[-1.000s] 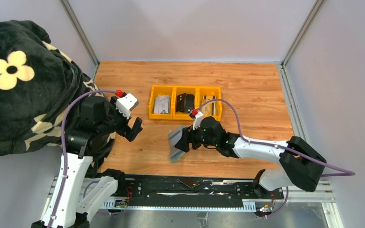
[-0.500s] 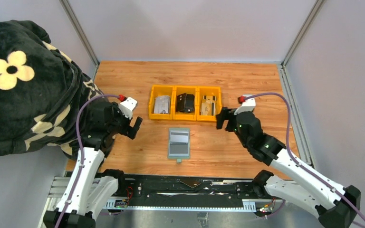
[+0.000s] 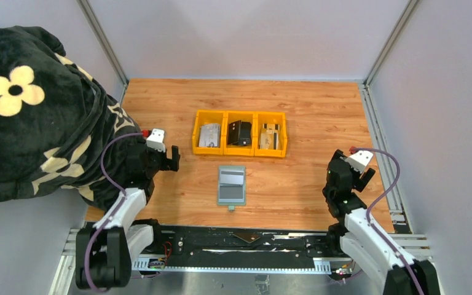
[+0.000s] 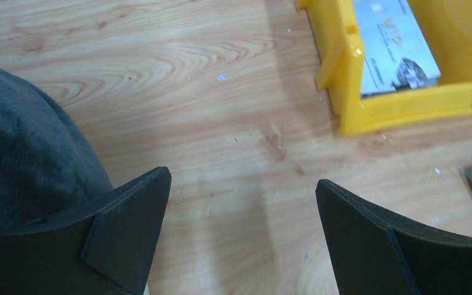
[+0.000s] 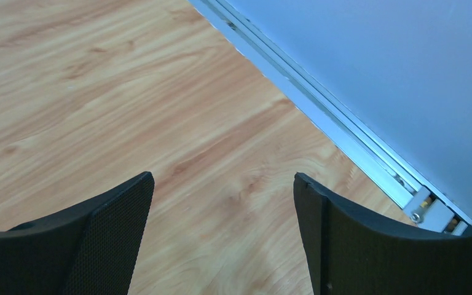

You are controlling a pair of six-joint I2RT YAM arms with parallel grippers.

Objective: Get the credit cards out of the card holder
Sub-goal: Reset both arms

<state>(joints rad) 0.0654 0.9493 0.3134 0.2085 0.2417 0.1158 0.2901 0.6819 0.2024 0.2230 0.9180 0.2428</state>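
Wooden tabletop (image 3: pixel 319 110) is carrying everything. A black blanket (image 3: pixel 31 110) with pale flowers is bulging in from the left side, right up against the left arm. Yellow tray (image 3: pixel 239 152), three compartments, is sitting mid-tabletop toward the far side. Left end effector (image 4: pixel 243 184) is hanging released over bare wood near the tray's left end, fingers spread wide, nothing between them, blanket crowding its left finger in the wrist view. Right end effector (image 5: pixel 223 179) is also standing released and empty, parked well off to the right, over bare wood near the metal rail (image 5: pixel 344 144) along the tabletop's right edge. Card holder (image 3: pixel 232 184) is lying open and flat just in front of the tray, pale inside facing up, snap tab pointing at the near edge, roughly between the two arms and touching neither. Cards are sitting in the tray, several per compartment: silver-grey cards (image 3: pixel 209 134) in the left, black cards (image 3: pixel 240 133) in the middle, tan cards (image 3: pixel 269 136) in the right.
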